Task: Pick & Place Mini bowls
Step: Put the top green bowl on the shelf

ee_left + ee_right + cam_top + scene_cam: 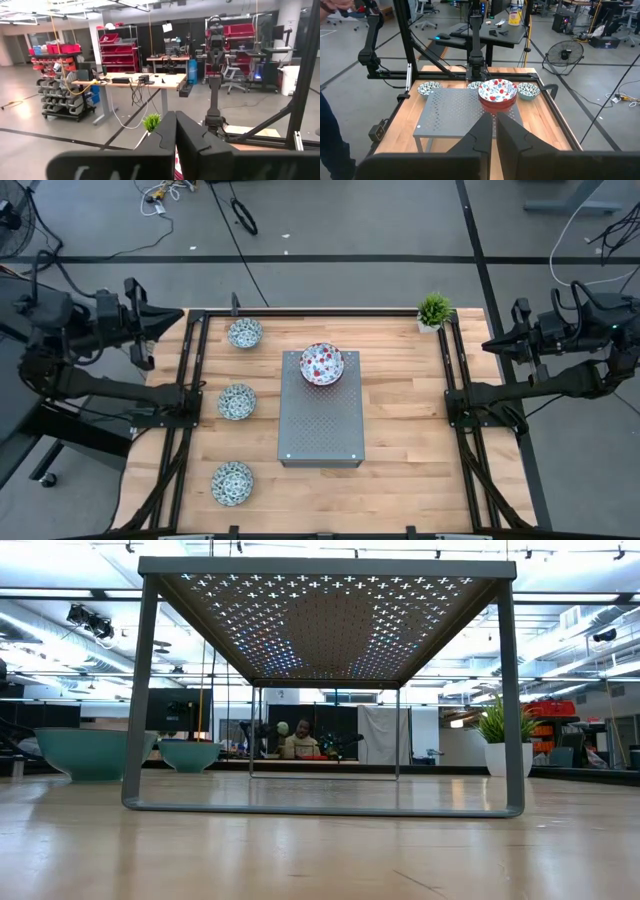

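A stack of red-speckled mini bowls [322, 364] [497, 93] sits on the far end of the grey perforated box [320, 412]; how many are in it I cannot tell. Three blue-green mini bowls [245, 333] [237, 401] [232, 483] stand in a row on the wood, left of the box. My left gripper [182, 313] [175, 145] is shut and hovers off the table's far left corner. My right gripper [486, 346] [495, 135] is shut too, beyond the table's right edge and pointing at the box. Neither touches anything.
A small green potted plant [434, 310] [497, 735] stands at the table's far right corner. Black frame rails run along the left [190, 380] and right [452, 380] edges. Bare wood lies right of the box and along the near edge. A person sits in the room behind [300, 740].
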You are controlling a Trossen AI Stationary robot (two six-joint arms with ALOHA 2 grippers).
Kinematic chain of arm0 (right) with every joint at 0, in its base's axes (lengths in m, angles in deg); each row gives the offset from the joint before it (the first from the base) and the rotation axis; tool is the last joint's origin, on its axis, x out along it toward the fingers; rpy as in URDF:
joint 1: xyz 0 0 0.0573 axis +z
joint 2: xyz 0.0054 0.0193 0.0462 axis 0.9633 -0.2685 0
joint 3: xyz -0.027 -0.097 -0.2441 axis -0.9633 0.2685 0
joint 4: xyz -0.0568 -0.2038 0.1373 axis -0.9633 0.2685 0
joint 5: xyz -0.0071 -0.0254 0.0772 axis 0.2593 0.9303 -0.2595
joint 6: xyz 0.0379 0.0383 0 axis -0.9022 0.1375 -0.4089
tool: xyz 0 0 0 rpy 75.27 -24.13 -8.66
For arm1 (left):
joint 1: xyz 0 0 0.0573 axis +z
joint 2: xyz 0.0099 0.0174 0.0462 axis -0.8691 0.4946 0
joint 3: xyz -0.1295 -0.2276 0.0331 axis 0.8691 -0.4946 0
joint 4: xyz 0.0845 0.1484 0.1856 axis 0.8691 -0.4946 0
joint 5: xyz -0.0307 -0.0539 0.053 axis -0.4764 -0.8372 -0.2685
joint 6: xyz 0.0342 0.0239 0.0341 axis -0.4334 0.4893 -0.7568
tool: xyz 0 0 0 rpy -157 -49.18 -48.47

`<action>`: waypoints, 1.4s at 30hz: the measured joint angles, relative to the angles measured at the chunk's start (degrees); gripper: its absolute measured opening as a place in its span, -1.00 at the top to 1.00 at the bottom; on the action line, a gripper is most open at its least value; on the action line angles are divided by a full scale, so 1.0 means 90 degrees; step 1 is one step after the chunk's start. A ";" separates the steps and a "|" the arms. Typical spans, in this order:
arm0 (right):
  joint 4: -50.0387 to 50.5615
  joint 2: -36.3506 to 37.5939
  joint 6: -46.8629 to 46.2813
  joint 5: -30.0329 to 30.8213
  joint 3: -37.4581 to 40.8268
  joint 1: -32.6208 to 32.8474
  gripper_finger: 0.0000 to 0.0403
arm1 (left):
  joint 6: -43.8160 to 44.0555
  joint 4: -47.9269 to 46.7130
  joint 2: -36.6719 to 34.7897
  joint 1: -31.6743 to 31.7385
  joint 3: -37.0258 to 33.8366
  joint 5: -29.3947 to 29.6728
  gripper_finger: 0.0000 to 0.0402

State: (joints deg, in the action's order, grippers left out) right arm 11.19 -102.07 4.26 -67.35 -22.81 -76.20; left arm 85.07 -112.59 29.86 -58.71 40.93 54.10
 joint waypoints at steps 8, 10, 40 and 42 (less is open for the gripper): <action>-0.0002 0.0000 -0.0002 0.0000 0.0000 -0.0002 0.86 | 0.0010 0.0071 0.0120 0.0007 0.0000 -0.0002 0.96; -0.0001 0.0000 0.0000 0.0000 0.0000 -0.0001 0.86 | 0.0047 0.0096 0.0129 0.0007 0.0000 0.0042 0.96; -0.0002 0.0002 -0.0002 0.0000 0.0000 -0.0001 0.86 | -0.0956 -0.0133 0.0672 0.1178 0.0000 0.0964 0.95; -0.0001 0.0002 -0.0001 -0.0001 0.0000 -0.0001 0.86 | -0.0955 -0.0237 0.0675 0.1471 0.0000 0.0811 0.95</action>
State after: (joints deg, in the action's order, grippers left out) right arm 11.18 -102.04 4.25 -67.35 -22.81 -76.21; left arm 76.47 -114.73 35.94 -45.46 40.93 61.40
